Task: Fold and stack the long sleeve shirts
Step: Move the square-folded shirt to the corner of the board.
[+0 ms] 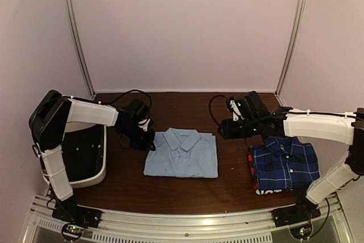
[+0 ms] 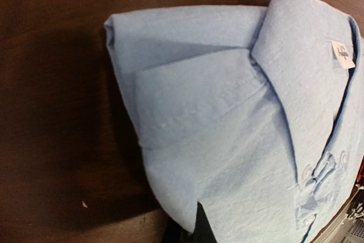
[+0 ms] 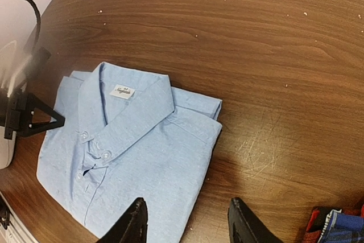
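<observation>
The plain light blue shirt point(image 1: 182, 153) lies folded, collar to the back, in the middle of the table. My left gripper point(image 1: 147, 139) is at its back left corner. In the left wrist view the shirt point(image 2: 227, 118) fills the middle and right of the frame and its edge drapes over one dark finger point(image 2: 206, 227), so the jaws look shut on the cloth. My right gripper point(image 1: 224, 129) hovers open and empty over the shirt's right edge point(image 3: 187, 226). The blue-and-navy plaid shirt point(image 1: 284, 163) lies folded at the right on a red/black shirt point(image 1: 254, 183).
A white bin with black lining point(image 1: 96, 169) stands at the left under the left arm. Bare dark wood table point(image 1: 233, 180) separates the two shirt piles. Walls close off the back and sides.
</observation>
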